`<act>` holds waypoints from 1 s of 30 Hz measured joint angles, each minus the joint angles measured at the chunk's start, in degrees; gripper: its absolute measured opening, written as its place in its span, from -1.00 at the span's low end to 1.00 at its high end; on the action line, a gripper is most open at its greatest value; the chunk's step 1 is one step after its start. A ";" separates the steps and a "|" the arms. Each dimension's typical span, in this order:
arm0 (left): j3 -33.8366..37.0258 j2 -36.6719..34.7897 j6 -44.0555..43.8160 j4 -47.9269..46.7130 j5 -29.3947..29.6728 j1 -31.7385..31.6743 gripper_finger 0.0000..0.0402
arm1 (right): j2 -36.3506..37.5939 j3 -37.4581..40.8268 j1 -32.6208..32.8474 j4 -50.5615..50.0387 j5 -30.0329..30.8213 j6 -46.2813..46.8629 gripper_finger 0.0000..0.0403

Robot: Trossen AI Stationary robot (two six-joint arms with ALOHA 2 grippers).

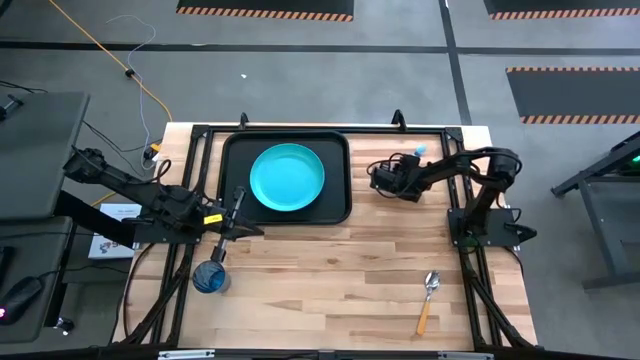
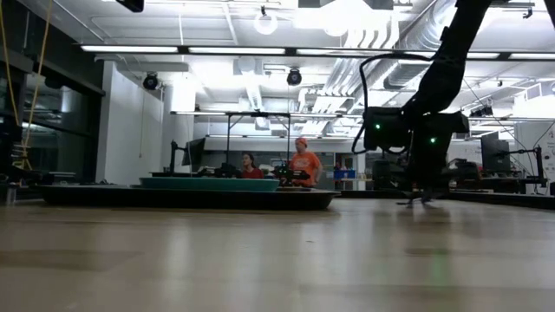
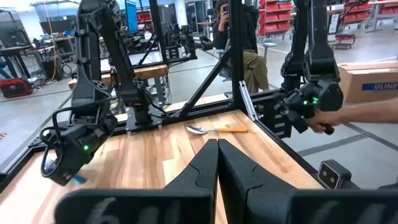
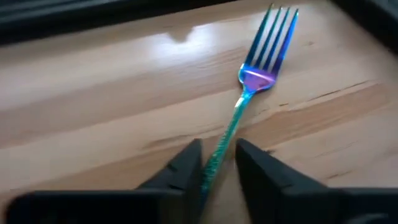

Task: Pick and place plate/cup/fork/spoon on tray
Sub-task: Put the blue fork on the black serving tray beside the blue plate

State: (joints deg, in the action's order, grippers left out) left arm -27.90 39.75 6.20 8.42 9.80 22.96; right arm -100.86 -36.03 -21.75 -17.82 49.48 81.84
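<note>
Right gripper: fingers narrowly parted, straddling the handle of the fork; whether the pads actually press the handle, cannot tell. Fork lying flat on bare wood, tines away from the wrist, iridescent blue-purple under this camera. Seen from above, right gripper just beside the tray's right edge, low over the table; only the fork's light-blue end peeking out behind the arm.

Left gripper: fingers pressed together at the tips, nothing between them. From overhead, left gripper at the tray's near-left corner, above the tabletop.

Cup: upright on the wood, near the left arm's wrist, well apart from the tray.

Plate: flat inside the tray, roughly centred.

Spoon: on the table toward the near right, bowl pointing toward the tray end, handle toward the table's front edge; well apart from everything else.

Person in an orange shirt in the room beyond the table.
</note>
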 joint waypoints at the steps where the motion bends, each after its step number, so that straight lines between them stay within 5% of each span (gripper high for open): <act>1: 0.00 0.00 -0.06 -0.20 0.00 0.00 -1.00 | 0.26 0.04 -0.01 -1.11 0.16 -0.88 -0.75; 3: -0.02 0.00 -0.06 -0.56 -0.02 0.00 -1.00 | 1.27 0.23 0.38 -3.41 -0.12 -3.39 -0.92; 10: -0.02 0.00 0.00 -0.52 0.13 -0.02 -1.00 | 9.51 0.33 4.94 -2.43 0.15 -12.73 -0.97; 17: -0.07 0.00 0.04 -0.31 3.96 -0.02 -1.00 | 14.41 0.31 14.02 18.51 -0.36 -25.67 -0.98; 22: -0.07 0.00 0.02 0.58 4.46 -0.03 -1.00 | 9.36 -2.09 19.08 33.41 -2.94 -29.41 -0.99; 30: -0.07 0.00 0.02 0.56 4.48 -0.02 -1.00 | -5.38 -18.56 19.80 31.55 -5.38 -34.03 -1.00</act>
State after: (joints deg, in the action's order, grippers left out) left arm -27.97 39.75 6.22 8.98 14.28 22.94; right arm -106.24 -54.59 -1.94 13.73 44.09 47.80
